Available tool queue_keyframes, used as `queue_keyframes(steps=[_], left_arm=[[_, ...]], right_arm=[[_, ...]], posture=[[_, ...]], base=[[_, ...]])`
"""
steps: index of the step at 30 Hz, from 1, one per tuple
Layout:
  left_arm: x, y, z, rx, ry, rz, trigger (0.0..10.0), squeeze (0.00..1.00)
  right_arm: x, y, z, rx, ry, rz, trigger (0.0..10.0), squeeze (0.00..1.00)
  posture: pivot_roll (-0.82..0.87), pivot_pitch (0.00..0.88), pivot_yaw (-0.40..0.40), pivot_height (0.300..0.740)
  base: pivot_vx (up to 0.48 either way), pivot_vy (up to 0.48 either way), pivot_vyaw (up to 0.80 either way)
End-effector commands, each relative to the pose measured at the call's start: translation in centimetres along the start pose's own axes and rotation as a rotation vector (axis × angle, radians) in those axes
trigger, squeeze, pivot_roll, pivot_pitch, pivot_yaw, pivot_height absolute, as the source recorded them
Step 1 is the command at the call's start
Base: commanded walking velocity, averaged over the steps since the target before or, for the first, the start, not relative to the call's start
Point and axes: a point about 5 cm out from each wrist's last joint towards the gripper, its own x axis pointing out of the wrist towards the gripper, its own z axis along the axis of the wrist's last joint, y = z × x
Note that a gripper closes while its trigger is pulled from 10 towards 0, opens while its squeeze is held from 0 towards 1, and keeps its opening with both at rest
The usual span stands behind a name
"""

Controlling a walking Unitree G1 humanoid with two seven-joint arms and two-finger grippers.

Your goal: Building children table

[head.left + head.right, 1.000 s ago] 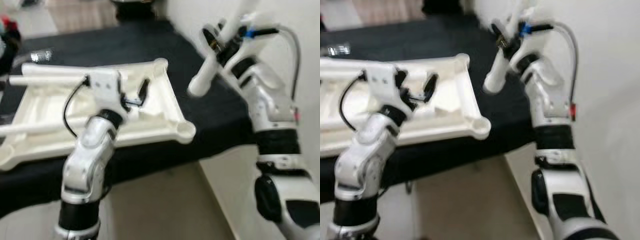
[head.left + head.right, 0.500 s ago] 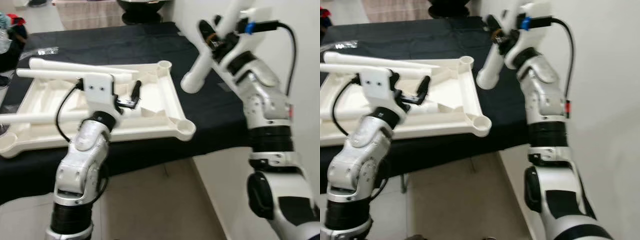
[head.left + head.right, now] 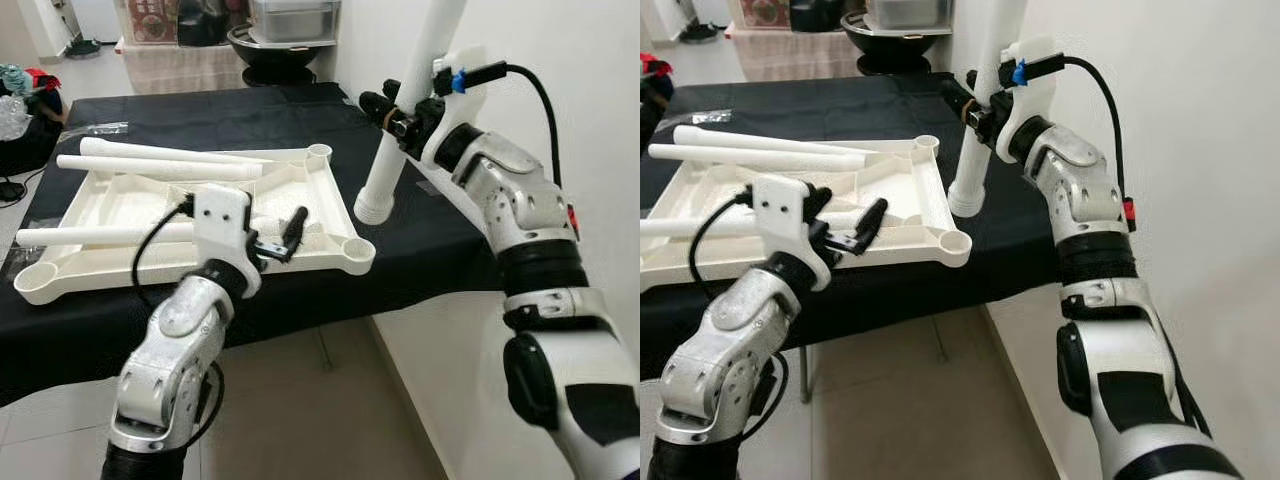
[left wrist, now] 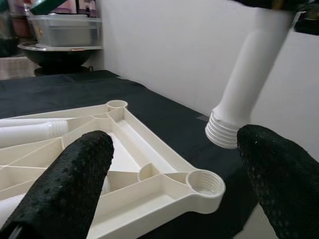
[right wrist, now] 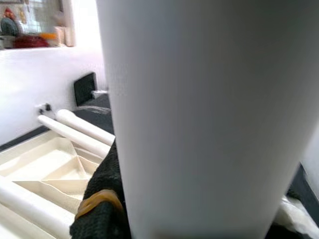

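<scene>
White plastic table leg [image 3: 400, 130] gripped near-upright by the right gripper [image 3: 392, 112], threaded end hanging beside the upturned cream plastic tabletop [image 3: 330, 195], top cut off.
Left gripper [image 3: 285, 235] hovers, fingers spread wide, over the tabletop's near corner socket [image 3: 358, 250]; three loose white leg tubes [image 3: 170, 160] lie across the tabletop on the black-covered table [image 3: 430, 225].

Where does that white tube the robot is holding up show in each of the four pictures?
Left eye view: table leg, upright at centre right, in the right gripper.
Right eye view: upper middle.
Left wrist view: its ribbed end, upper right.
Right wrist view: very close, across most of the picture.
Shared landmark: the upturned tabletop, its corner socket below the leg.
</scene>
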Motion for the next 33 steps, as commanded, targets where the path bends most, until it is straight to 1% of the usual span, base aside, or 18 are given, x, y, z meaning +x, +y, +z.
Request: queue_keyframes(steps=[1,2,3,4,5,6,8,10,11,17,20,22,23,24,26,29,32,33], left_arm=[[-0.3,-0.1,0.0,0.010,0.004,0.015,10.0,0.00],[-0.3,-0.1,0.0,0.010,0.004,0.015,10.0,0.00],[-0.2,0.3,0.6,0.077,-0.020,0.056,10.0,0.00],[0.0,0.8,1.1,0.095,-0.040,0.099,10.0,0.00],[0.0,0.8,1.1,0.095,-0.040,0.099,10.0,0.00],[0.2,1.4,2.0,0.103,-0.073,0.150,10.0,0.00],[0.2,1.6,2.3,0.104,-0.086,0.164,10.0,0.00],[0.2,1.7,2.6,0.105,-0.094,0.175,10.0,0.00],[0.2,1.7,2.6,0.105,-0.094,0.175,10.0,0.00],[-0.6,1.2,3.0,0.140,-0.099,0.156,10.0,0.00],[-0.7,1.1,3.1,0.146,-0.101,0.156,10.0,0.00],[-0.7,0.8,2.9,0.143,-0.098,0.155,10.0,0.00],[-0.7,0.4,2.7,0.153,-0.093,0.143,10.0,0.00],[-0.7,0.4,2.7,0.153,-0.093,0.143,10.0,0.00],[-0.8,-0.1,2.3,0.164,-0.083,0.121,10.0,0.00],[-0.9,-0.5,1.9,0.181,-0.073,0.098,10.0,0.00],[-0.9,-0.6,1.9,0.175,-0.069,0.099,10.0,0.00],[-1.0,-0.8,1.8,0.161,-0.065,0.089,10.0,0.00]], right_arm=[[0.2,0.0,0.3,-0.036,-0.004,-0.024,10.0,0.00],[0.2,0.0,0.3,-0.036,-0.004,-0.024,10.0,0.00],[0.2,1.1,0.3,-0.062,-0.030,0.035,10.0,0.00],[0.1,1.4,0.4,-0.053,-0.050,0.019,10.0,0.00],[0.1,1.4,0.4,-0.053,-0.050,0.019,10.0,0.00],[0.1,1.8,0.5,-0.047,-0.079,-0.008,10.0,0.00],[0.1,1.9,0.6,-0.052,-0.087,-0.012,10.0,0.00],[0.0,2.1,0.7,-0.031,-0.124,-0.025,10.0,0.00],[0.0,2.1,0.7,-0.031,-0.124,-0.025,10.0,0.00],[-1.2,2.6,0.8,0.009,-0.206,-0.058,10.0,0.00],[-1.4,2.7,0.6,0.009,-0.197,-0.060,10.0,0.00],[-1.7,3.0,0.1,0.017,-0.174,-0.057,10.0,0.00],[-1.9,3.1,-0.2,0.014,-0.153,-0.033,10.0,0.00],[-1.9,3.1,-0.2,0.014,-0.153,-0.033,10.0,0.00],[-2.4,2.6,-0.7,0.016,-0.121,-0.012,10.0,0.00],[-2.9,1.6,-1.2,0.009,-0.098,-0.040,10.0,0.00],[-2.8,1.4,-1.2,0.018,-0.094,-0.033,10.0,0.00],[-2.3,1.1,-0.5,0.031,-0.096,-0.009,10.0,0.00]], posture=[[0.06,0.161,-0.060,0.740],[0.06,0.161,-0.060,0.740],[0.06,0.185,-0.061,0.740],[0.06,0.199,-0.064,0.740],[0.06,0.199,-0.064,0.740],[0.05,0.220,-0.064,0.740],[0.05,0.220,-0.064,0.740],[0.06,0.236,-0.065,0.740],[0.06,0.236,-0.065,0.740],[0.06,0.264,-0.069,0.740],[0.06,0.268,-0.068,0.740],[0.06,0.269,-0.067,0.740],[0.06,0.267,-0.071,0.740],[0.06,0.267,-0.071,0.740],[0.05,0.266,-0.070,0.740],[0.06,0.263,-0.070,0.740],[0.06,0.261,-0.068,0.740],[0.06,0.261,-0.069,0.740]], base=[[0.000,0.000,0.00],[0.000,0.000,0.00],[0.000,0.000,0.00],[0.000,0.000,0.00],[0.000,0.000,0.00],[0.000,0.000,0.00],[0.000,0.000,0.00],[0.000,0.000,0.00],[0.000,0.000,0.00],[0.000,0.000,0.00],[0.000,0.000,0.00],[0.000,0.000,0.00],[0.000,0.000,0.00],[0.000,0.000,0.00],[0.000,0.000,0.00],[0.000,0.000,0.00],[0.000,0.000,0.00],[0.000,0.000,0.00]])
